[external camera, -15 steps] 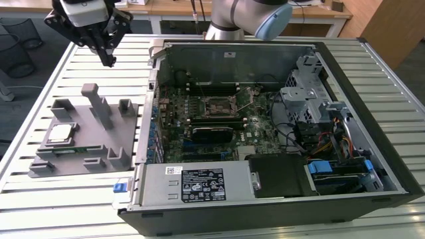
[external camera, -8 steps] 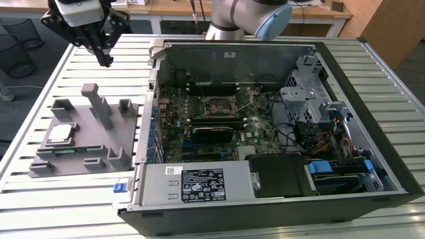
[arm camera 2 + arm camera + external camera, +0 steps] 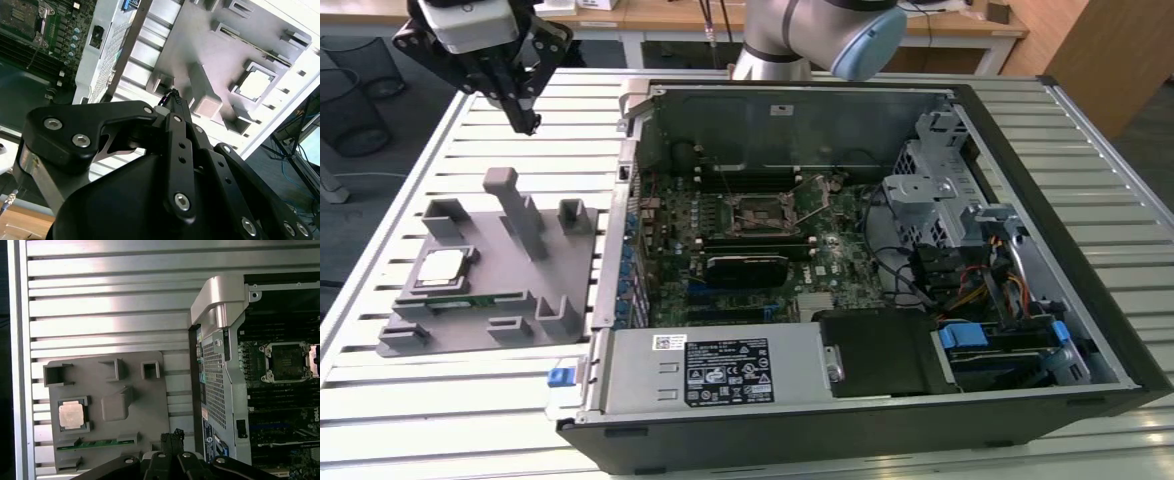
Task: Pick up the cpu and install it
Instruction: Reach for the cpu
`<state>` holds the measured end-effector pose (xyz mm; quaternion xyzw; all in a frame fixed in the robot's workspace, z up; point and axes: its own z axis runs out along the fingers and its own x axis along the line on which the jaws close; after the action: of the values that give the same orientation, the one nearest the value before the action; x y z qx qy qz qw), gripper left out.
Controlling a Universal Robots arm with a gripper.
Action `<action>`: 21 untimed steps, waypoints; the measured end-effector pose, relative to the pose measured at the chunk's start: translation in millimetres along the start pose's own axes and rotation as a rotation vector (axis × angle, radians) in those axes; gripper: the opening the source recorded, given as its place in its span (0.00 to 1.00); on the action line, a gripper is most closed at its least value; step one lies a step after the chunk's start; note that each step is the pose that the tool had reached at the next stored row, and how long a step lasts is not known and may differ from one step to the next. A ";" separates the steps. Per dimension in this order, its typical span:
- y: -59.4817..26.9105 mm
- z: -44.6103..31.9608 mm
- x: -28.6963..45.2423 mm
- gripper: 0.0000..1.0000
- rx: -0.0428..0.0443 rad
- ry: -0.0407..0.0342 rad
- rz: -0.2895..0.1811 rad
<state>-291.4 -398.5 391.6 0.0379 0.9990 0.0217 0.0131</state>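
Note:
The cpu (image 3: pixel 444 266), a square chip with a silver top, lies in a recess of the grey holder plate (image 3: pixel 520 275) on the exterior view's left. Both wrist views show it in that recess (image 3: pixel 255 84) (image 3: pixel 71 415). My gripper (image 3: pixel 528 122) hangs high above the plate's right edge, near the case and apart from the cpu. Its black fingers meet at their tips with nothing between them, as the wrist views also show (image 3: pixel 172 93) (image 3: pixel 171 434). The dark motherboard socket (image 3: pixel 761 212) (image 3: pixel 286 361) sits inside the open computer case with its metal frame raised.
The open computer case (image 3: pixel 1014 250) fills the slatted table's (image 3: pixel 480 400) middle and right. On the holder plate stand several upright grey posts (image 3: pixel 507 195), and a green memory stick (image 3: pixel 483 298) (image 3: pixel 95 444) lies beside the cpu. Cables and drive cages crowd the case's right side.

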 end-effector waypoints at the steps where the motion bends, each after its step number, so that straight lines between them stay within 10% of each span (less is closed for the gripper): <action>1: 0.0 0.0 0.8 0.11 0.0000 0.0000 0.000; 21: -1.2 -0.4 16.5 0.11 0.0000 0.0000 0.000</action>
<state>-307.9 -398.5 391.5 0.0379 0.9990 0.0217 0.0131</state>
